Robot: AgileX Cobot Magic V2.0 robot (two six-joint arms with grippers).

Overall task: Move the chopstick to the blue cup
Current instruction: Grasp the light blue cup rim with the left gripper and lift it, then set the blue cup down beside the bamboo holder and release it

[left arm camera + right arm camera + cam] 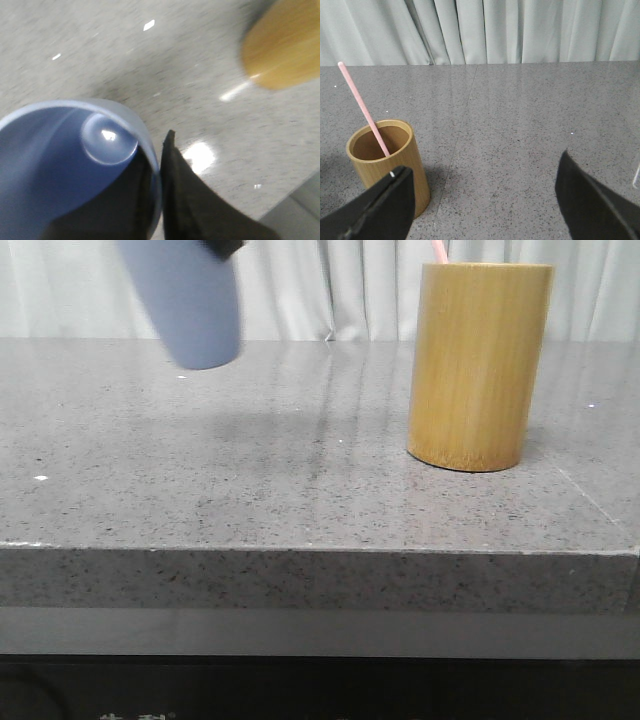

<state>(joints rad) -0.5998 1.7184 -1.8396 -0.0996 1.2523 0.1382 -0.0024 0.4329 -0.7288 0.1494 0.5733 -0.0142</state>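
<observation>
The blue cup (190, 302) hangs tilted in the air above the table's back left, held at its rim by my left gripper (159, 160), one finger inside the cup and one outside. The left wrist view looks into the cup (55, 160), which holds nothing. A pale pink chopstick (364, 107) leans in the yellow-brown bamboo cylinder (387, 162); only its tip (439, 250) shows in the front view above the cylinder (475, 365). My right gripper (482, 200) is open and empty, beside the cylinder and above the table.
The grey speckled stone table (250, 490) has its front edge near the camera. Pale curtains (485, 30) hang behind the table. The bamboo cylinder also shows blurred in the left wrist view (282, 47).
</observation>
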